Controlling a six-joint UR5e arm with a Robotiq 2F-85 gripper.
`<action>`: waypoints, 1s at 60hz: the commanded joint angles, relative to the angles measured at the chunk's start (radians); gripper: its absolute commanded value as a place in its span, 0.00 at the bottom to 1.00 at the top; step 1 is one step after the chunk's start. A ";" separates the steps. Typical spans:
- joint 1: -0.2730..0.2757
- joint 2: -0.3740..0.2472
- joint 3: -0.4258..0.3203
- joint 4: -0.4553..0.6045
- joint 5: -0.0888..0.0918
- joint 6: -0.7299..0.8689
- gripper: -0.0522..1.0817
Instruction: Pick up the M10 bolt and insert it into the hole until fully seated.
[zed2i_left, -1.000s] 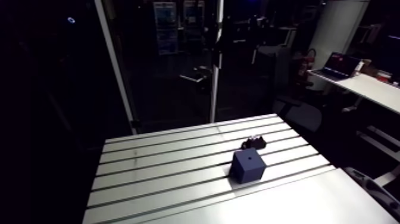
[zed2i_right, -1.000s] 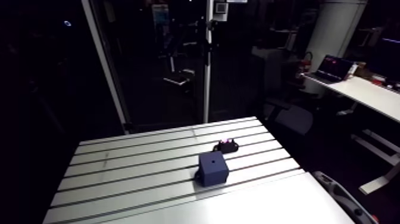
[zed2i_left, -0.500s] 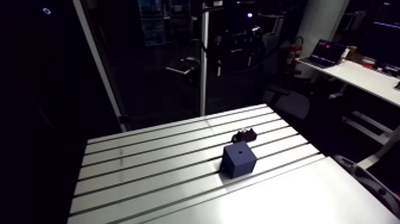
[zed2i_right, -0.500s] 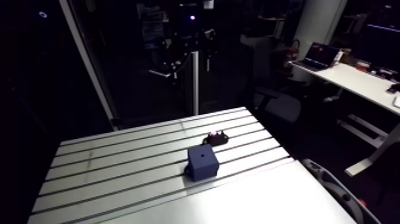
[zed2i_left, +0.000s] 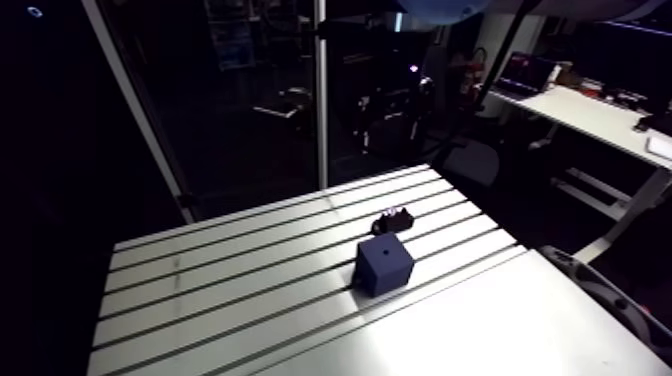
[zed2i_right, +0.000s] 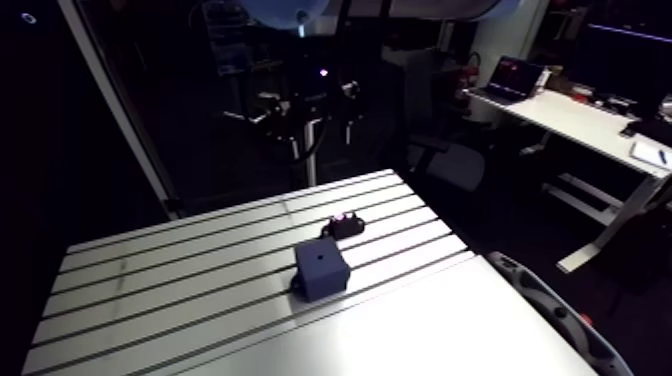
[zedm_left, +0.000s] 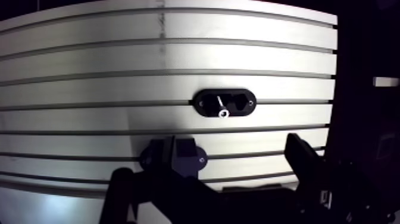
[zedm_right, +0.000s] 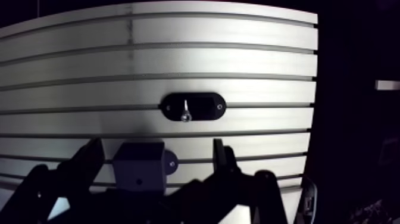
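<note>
Counting the task's things, what do you get?
— One M10 bolt (zedm_left: 222, 108), a single silver piece. It sits in one black oval holder (zedm_left: 238, 95), about at the holder's middle. Whether it stands straight or leans I cannot tell.

Where does that holder lie?
— On the slotted table (zed2i_left: 250, 270), astride one slot, with two small pale screw heads (zedm_left: 250, 102), one at each rounded end.

And the place the bolt goes?
— One dark blue block (zed2i_left: 385, 270), a cube with one round hole (zed2i_right: 318, 256) in its top face. It stands on the table near the holder, on the side away from the table's far edge, and does not touch it.

What about the gripper (zedm_right: 157, 146)?
— One, with two dark fingers (zedm_right: 89, 162) spread wide. Nothing is between them and it has hold of nothing. It hangs well above the table.

What stands between it and the bolt?
— In the wrist view the block lies under the gripper, between the two fingers. The holder with the bolt lies ahead of it, and nothing stands between the fingers and the bolt
</note>
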 joint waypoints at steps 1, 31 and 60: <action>-0.039 0.007 0.073 -0.093 0.017 0.006 0.06; -0.068 0.097 0.129 -0.195 0.060 0.003 0.06; -0.077 0.150 0.149 -0.255 0.055 0.003 0.36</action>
